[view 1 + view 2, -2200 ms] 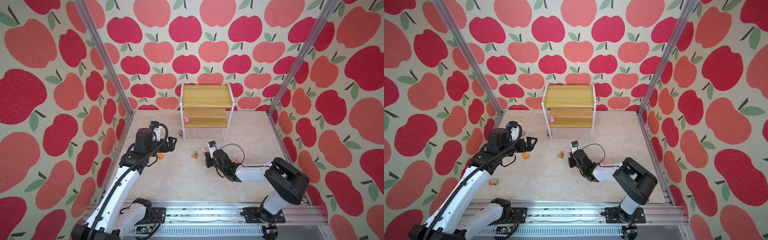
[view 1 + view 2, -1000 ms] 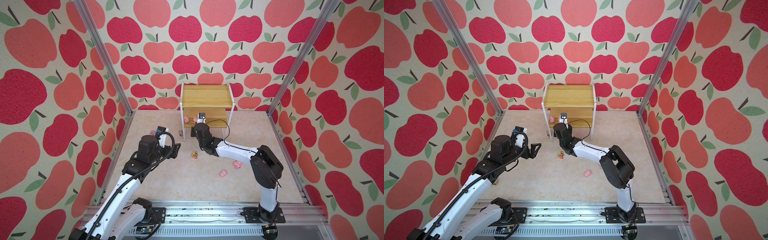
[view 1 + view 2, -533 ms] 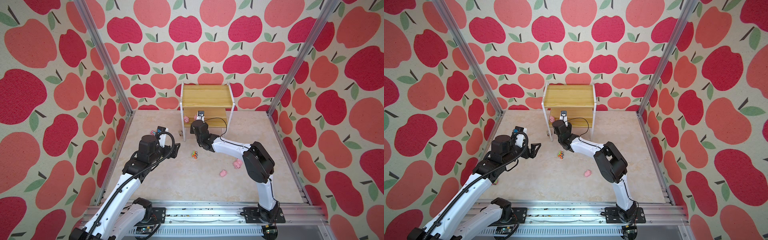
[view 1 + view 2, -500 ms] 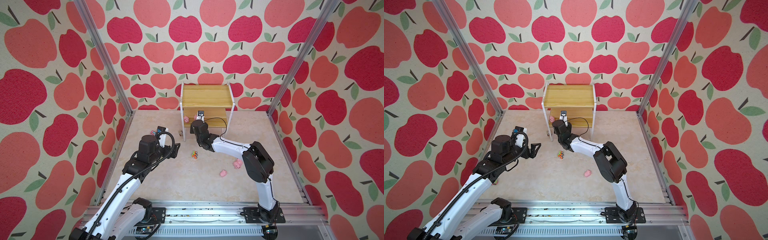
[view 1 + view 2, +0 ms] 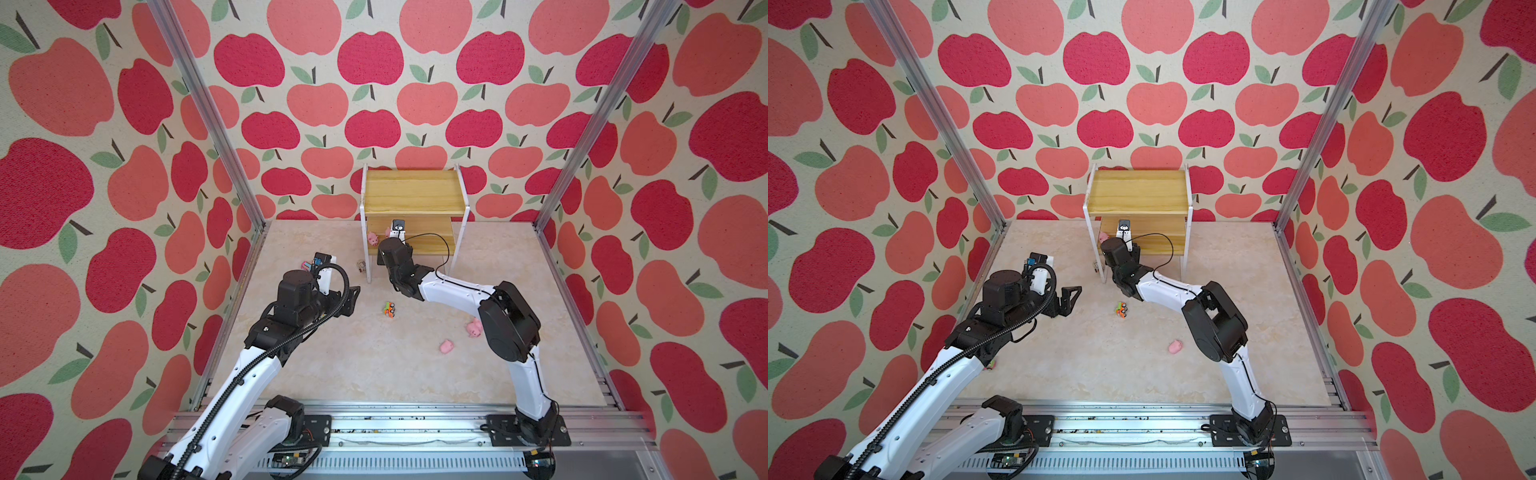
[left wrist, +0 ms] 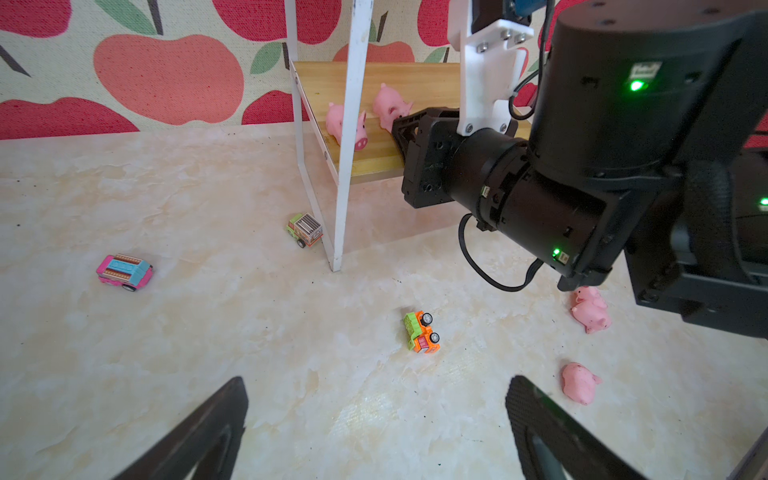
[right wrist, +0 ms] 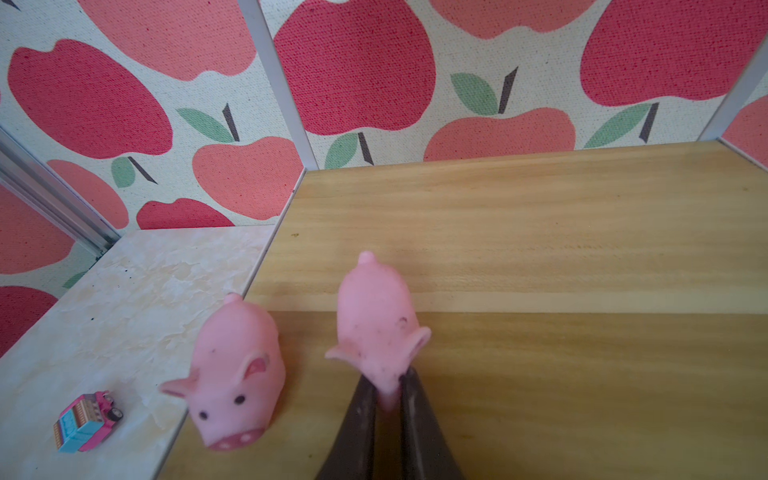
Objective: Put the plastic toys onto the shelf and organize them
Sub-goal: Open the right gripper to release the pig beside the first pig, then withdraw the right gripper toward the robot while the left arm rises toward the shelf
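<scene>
The shelf [image 5: 413,191] stands at the back wall in both top views. My right gripper [image 7: 388,390] reaches onto its lower board [image 7: 540,257], shut on the snout of a pink pig [image 7: 376,328] that rests on the wood. A second pink pig [image 7: 235,365] stands beside it at the board's edge. My left gripper [image 6: 376,399] hovers open over bare floor, left of the shelf [image 5: 1138,191]. An orange-green truck [image 6: 422,332] lies just ahead of it. Two more pigs [image 6: 579,382] [image 6: 590,309] lie on the floor near the right arm.
A pink truck [image 6: 124,272] sits on the floor at the left. A green-brown truck [image 6: 305,229] stands against the shelf's white front leg [image 6: 345,166]. A small toy [image 5: 991,364] peeks out under the left arm. Apple-patterned walls enclose the floor.
The right arm has swung from the middle of the floor to the shelf's lower board with the pig. The left arm has shifted slightly; its gripper stays open.
</scene>
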Available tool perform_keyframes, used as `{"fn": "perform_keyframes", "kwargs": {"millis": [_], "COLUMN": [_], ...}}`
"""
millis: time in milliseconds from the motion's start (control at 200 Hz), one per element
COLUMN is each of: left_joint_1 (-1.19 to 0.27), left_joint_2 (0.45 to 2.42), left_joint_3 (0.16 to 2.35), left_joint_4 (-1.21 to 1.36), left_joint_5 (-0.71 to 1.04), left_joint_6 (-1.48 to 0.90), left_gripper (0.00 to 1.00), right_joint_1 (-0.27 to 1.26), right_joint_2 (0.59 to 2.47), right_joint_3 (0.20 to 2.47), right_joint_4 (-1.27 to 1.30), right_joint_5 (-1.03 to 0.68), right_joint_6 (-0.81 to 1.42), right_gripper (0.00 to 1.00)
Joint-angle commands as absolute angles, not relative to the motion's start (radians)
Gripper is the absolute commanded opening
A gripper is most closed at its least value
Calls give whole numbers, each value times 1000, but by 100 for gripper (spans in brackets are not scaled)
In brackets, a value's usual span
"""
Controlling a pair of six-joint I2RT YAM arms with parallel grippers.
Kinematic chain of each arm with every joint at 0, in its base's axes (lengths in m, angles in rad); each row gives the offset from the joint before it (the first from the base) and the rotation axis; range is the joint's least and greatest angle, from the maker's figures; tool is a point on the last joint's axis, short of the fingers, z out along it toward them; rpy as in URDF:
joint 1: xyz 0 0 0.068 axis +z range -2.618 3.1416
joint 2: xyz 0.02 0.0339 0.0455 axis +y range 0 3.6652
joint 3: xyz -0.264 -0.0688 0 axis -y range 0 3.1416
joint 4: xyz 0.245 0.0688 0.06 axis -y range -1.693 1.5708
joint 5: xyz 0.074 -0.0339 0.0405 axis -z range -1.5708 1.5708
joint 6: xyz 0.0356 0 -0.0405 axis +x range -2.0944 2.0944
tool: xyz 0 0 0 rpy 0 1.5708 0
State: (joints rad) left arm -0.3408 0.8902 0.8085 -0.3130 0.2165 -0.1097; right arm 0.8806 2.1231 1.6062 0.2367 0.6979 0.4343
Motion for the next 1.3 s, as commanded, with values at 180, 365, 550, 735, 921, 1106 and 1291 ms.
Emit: {"fn": "perform_keyframes", "kwargs": {"millis": [180, 365, 550, 735, 921, 1106, 1291], "left_joint_1": [-345, -345, -342, -336, -328, -327, -327], "left_joint_2": [888, 889, 891, 904, 919, 936, 980], "left_joint_3": [825, 827, 827, 831, 837, 839, 846], "left_joint_4": [-323, -324, -325, -329, -337, -345, -362], "left_joint_5": [206, 207, 197, 192, 181, 161, 130], "left_joint_6": [-109, -109, -109, -114, -122, -133, -154], "left_gripper": [99, 99, 99, 99, 99, 99, 99], "right_joint_1": [877, 885, 899, 934, 966, 948, 903], "right_joint_2": [2107, 2039, 1918, 1757, 1609, 1502, 1384], "right_joint_3": [1602, 1545, 1397, 1221, 1070, 962, 820], "right_joint_4": [215, 222, 245, 225, 103, -62, -67], "right_joint_5": [716, 717, 699, 667, 630, 566, 498], "right_joint_6": [441, 430, 428, 439, 491, 530, 545], "right_gripper": [30, 40, 52, 64, 68, 70, 71]}}
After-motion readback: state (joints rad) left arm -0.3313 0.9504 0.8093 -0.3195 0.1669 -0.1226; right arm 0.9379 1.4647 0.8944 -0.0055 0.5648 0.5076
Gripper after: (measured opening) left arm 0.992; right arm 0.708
